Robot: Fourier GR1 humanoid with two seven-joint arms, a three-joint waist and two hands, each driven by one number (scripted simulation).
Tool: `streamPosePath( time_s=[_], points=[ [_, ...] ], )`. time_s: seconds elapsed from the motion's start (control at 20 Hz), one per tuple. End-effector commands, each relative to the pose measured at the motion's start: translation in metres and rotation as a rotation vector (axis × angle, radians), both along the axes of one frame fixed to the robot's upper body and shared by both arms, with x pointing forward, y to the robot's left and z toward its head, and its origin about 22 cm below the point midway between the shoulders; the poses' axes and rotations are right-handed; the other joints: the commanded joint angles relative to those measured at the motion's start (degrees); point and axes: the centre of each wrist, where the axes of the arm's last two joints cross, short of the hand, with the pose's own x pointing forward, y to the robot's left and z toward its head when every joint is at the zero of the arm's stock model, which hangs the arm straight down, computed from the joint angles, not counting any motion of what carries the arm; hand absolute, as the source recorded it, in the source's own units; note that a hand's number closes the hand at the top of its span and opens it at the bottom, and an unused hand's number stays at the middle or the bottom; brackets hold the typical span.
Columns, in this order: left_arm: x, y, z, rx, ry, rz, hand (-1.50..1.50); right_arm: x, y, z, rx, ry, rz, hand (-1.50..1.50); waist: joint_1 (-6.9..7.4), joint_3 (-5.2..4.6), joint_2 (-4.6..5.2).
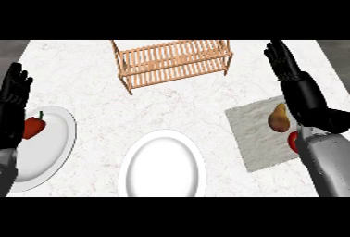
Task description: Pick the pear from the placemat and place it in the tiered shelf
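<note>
A brown-yellow pear (278, 118) lies on the grey placemat (256, 134) at the right of the counter. The wooden tiered shelf (174, 62) stands at the back middle. My right hand (295, 78) is raised with fingers straight, just right of the pear and not touching it. Its thumb sticks out to the right, away from the pear. At the left edge, my left hand (14, 99) rests open, fingers up, beside a plate.
A red object (293, 141) lies on the placemat just below the pear, partly hidden by my right forearm. A white plate (164, 164) sits at the front middle. Another white plate (48, 148) at the left holds a red pepper (34, 127).
</note>
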Motion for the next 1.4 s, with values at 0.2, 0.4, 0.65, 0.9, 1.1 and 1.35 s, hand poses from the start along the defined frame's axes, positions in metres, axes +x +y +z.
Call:
streamPosePath(
  time_s=[0.2, 0.4, 0.65, 0.9, 1.1, 1.35],
  points=[
    [-0.002, -0.037, -0.006, -0.075, 0.032, -0.089, 0.00, 0.023, -0.073, -0.048, 0.177, 0.562, -0.198, 1.50, 5.55, -2.11, 0.00],
    [-0.001, -0.064, -0.019, -0.162, 0.074, -0.116, 0.00, 0.021, -0.115, -0.065, 0.351, 0.802, -0.516, -1.50, 4.13, -2.13, 0.36],
    [-0.006, -0.061, -0.007, -0.166, 0.108, -0.101, 0.00, 0.030, -0.175, -0.036, 0.404, 0.746, -0.340, -1.50, 4.17, -2.15, -0.83],
    [-0.015, -0.073, -0.009, -0.183, 0.105, -0.117, 0.00, 0.035, -0.205, 0.026, 0.047, 0.877, -0.159, -1.50, 4.94, -2.21, -0.80],
    [-0.017, -0.076, -0.009, -0.159, 0.105, -0.141, 0.00, 0.056, -0.192, 0.072, -0.200, 0.953, -0.045, -1.50, 5.90, -2.27, -0.66],
    [-0.014, -0.084, -0.014, -0.158, 0.117, -0.146, 0.00, 0.079, -0.143, 0.101, -0.629, 0.972, -0.024, -1.50, 6.39, -2.38, -0.41]
  ],
)
